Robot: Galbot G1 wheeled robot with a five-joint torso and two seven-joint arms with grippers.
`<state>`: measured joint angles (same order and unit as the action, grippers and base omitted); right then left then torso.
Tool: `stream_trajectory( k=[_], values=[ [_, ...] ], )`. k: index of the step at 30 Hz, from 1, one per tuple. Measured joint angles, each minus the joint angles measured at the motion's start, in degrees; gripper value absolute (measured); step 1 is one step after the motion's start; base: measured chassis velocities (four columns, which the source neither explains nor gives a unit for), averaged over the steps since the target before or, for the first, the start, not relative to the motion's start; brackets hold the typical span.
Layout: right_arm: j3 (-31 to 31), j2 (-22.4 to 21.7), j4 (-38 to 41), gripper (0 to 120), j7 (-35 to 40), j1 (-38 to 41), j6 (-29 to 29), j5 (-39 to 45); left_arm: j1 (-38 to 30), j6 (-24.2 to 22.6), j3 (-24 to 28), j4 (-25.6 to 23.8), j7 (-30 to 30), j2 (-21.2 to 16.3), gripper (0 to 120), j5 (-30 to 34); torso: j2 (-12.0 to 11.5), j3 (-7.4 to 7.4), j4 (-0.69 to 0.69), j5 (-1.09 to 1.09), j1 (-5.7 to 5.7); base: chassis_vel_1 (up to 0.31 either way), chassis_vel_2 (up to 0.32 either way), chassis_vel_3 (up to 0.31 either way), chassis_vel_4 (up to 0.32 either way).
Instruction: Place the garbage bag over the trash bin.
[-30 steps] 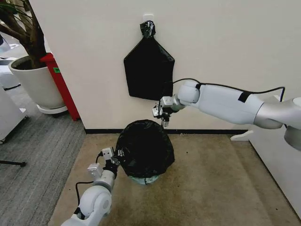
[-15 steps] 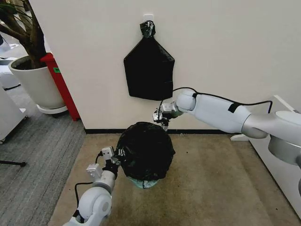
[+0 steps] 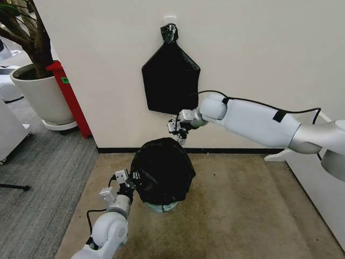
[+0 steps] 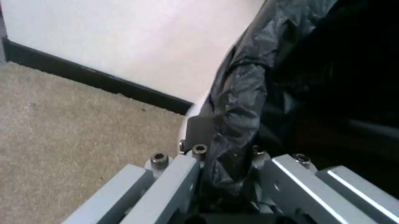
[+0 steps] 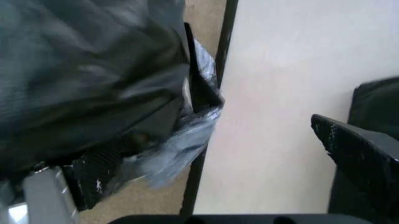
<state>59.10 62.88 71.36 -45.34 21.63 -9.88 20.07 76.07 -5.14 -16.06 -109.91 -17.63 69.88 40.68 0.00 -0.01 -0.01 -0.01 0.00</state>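
Note:
The black glossy garbage bag [image 3: 161, 168] is held with its mouth open upward around the top of the trash bin [image 3: 162, 206], of which just a pale strip shows under the bag's hem. My left gripper [image 3: 129, 181] is low on the bag's left side and shut on a gathered fold of plastic [image 4: 232, 140], pinched between its metal fingers [image 4: 169, 183]. My right gripper [image 3: 176, 133] hovers at the bag's upper back edge near the wall. It stands open in the right wrist view [image 5: 262, 112], with crinkled bag plastic [image 5: 181, 140] lying against one finger.
A flat black knotted bundle [image 3: 171, 81] hangs on the wall just above the right gripper. A large white plant pot [image 3: 41, 97] and a red panel [image 3: 70, 97] stand at the left. White furniture [image 3: 323, 183] borders the right. Beige carpet lies open in front of the bin.
My right gripper has moved left and slightly up along the wall. The bag's top has shifted left with it. The left gripper keeps its hold in place.

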Motion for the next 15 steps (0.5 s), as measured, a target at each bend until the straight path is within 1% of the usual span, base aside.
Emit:
stream_trajectory(
  k=[4, 9, 15],
  values=[
    [-0.7, 0.7, -2.4, 100, 0.0, 0.0, 0.5, -0.2, 0.4, 0.1, 0.0, -0.7, 0.0, 0.0, 0, 0.1, 0.0, 0.01, 0.03, -0.01, 0.0, 0.0, 0.0, 0.0, 0.0],
    [-1.9, 1.3, -4.8, 100, -0.1, -2.4, 1.3, -1.9, 1.2, 0.1, -0.2, -2.4, 0.0, -0.1, 0, 0.3, 0.0, 0.01, 0.01, 0.01, 0.0, 0.0, 0.0, 0.0, 0.0],
    [-3.2, 1.5, -7.3, 100, -0.2, -4.3, 4.0, -4.4, 1.4, 0.1, -0.3, -3.3, 0.0, -0.3, 0, 0.4, 0.0, 0.01, 0.01, 0.01, 0.0, 0.0, 0.0, 0.0, 0.0]
  ],
)
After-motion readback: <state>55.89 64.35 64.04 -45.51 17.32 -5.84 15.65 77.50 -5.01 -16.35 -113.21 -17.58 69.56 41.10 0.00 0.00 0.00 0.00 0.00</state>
